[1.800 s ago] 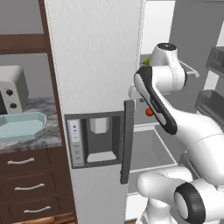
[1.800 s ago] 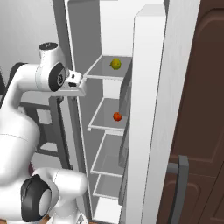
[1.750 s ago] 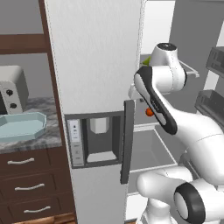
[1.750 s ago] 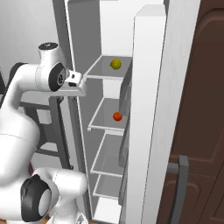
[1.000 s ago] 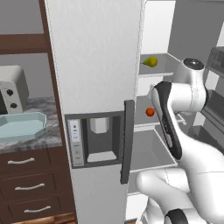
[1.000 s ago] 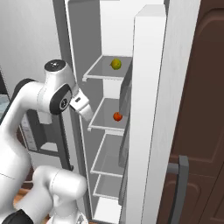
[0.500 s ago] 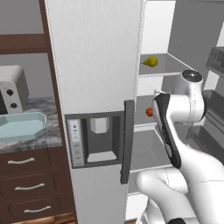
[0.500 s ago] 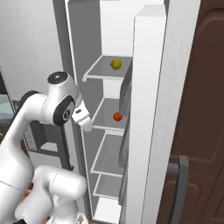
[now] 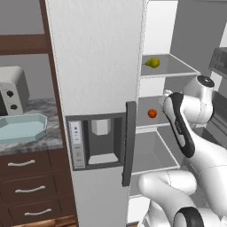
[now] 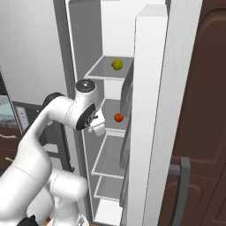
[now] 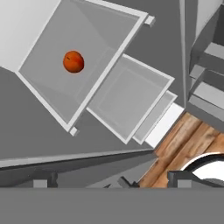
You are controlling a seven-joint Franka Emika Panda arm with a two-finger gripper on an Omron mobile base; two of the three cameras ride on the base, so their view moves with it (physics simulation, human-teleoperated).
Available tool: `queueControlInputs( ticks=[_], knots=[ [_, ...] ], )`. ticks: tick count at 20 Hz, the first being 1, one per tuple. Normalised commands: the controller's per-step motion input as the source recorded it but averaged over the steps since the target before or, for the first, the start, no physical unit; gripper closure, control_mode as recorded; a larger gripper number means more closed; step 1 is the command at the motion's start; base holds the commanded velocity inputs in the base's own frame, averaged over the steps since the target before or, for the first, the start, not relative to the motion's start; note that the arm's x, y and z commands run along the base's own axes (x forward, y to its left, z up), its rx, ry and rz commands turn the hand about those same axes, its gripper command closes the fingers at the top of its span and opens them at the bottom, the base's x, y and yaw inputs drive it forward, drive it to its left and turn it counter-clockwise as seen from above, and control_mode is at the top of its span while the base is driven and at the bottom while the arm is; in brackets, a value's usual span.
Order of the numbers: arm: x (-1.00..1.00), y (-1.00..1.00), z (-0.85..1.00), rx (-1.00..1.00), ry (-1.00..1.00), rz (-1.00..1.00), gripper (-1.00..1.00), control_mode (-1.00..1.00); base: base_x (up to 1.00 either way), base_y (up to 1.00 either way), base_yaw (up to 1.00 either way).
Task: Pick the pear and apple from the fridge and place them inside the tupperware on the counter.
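The fridge (image 9: 97,66) stands with its door swung open, showing white shelves. On the upper shelf lies the yellow-green pear (image 9: 153,62) (image 10: 117,65). One shelf lower rests the red-orange apple (image 9: 152,113) (image 10: 118,117) (image 11: 73,61). My gripper (image 10: 98,129) (image 11: 113,180) hangs at the front of the apple's shelf, pointing down, a short way from the fruit and apart from it. Its fingertips (image 11: 43,179) stand wide apart, open, with nothing between them. The pale blue tupperware (image 9: 22,127) sits on the grey counter (image 9: 53,137) at the left.
A white microwave (image 9: 11,91) stands behind the tupperware. Dark drawers (image 9: 22,190) with silver handles run under the counter. The open fridge door (image 10: 152,88) and a brown cabinet door (image 10: 198,132) close off the right side. Lower shelves (image 11: 127,96) lie below the hand, over wooden floor (image 11: 175,148).
My arm has swung down and toward the fridge, bringing the hand from the upper shelf's height to the apple's shelf. The fruits and the base have stayed still.
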Motion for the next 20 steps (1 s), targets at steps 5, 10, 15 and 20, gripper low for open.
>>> queueControlInputs(
  ticks=[5, 10, 15, 20],
  knots=[
    [0.45, -0.16, -0.26, 0.0, 0.0, 0.0, -1.0, -1.0, 0.0, 0.0, 0.0],
    [0.48, -0.13, -0.26, 0.0, 0.0, 0.0, -1.0, -1.0, 0.0, 0.0, 0.0],
    [0.44, -0.08, -0.28, 0.0, 0.0, 0.0, -1.0, -1.0, 0.0, 0.0, 0.0],
    [0.51, -0.02, -0.23, 0.01, 0.0, -0.03, -1.0, -1.0, 0.0, 0.0, 0.0]
  ],
)
